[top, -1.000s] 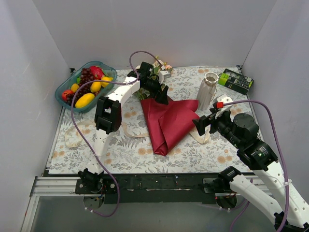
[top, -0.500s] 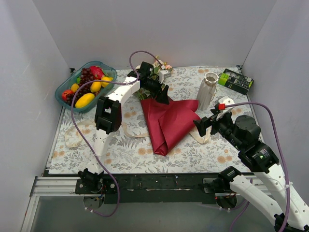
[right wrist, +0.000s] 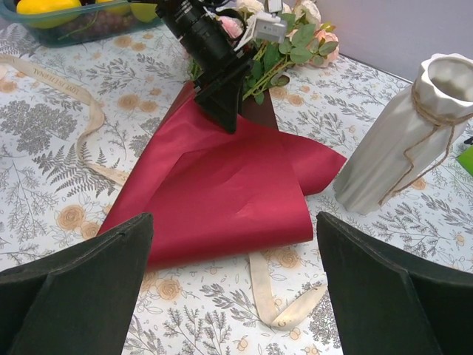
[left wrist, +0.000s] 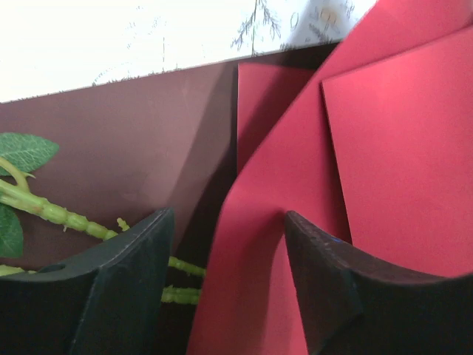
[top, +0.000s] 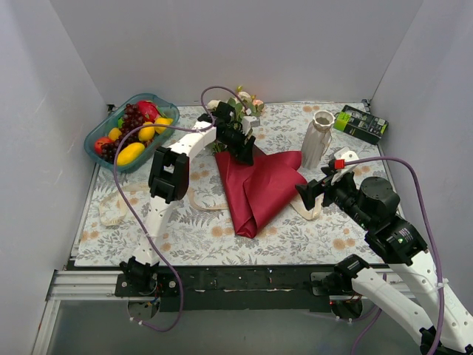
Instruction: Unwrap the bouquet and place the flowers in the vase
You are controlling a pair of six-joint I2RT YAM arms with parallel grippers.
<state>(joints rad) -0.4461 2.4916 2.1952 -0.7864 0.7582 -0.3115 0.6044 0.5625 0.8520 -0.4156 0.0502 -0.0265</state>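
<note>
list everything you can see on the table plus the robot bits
wrapping paper: one, dark red, folded over mid-table
flowers: one bunch, number unclear, pink and cream with green leaves, at the paper's far end
ribbon: beige, loose on the cloth left of the paper and by its right edge; one piece or more, cannot tell
vase: one, off-white, upright right of the paper
fruit bowl: one, blue-green, far left corner
fruit: several, red, yellow and dark grapes, in the bowl
box: one, black and green, far right corner
tablecloth: one, white floral print, covering the table
left tool: black, open, at the paper's far end by the stems
right tool: black, open, right of the paper
</note>
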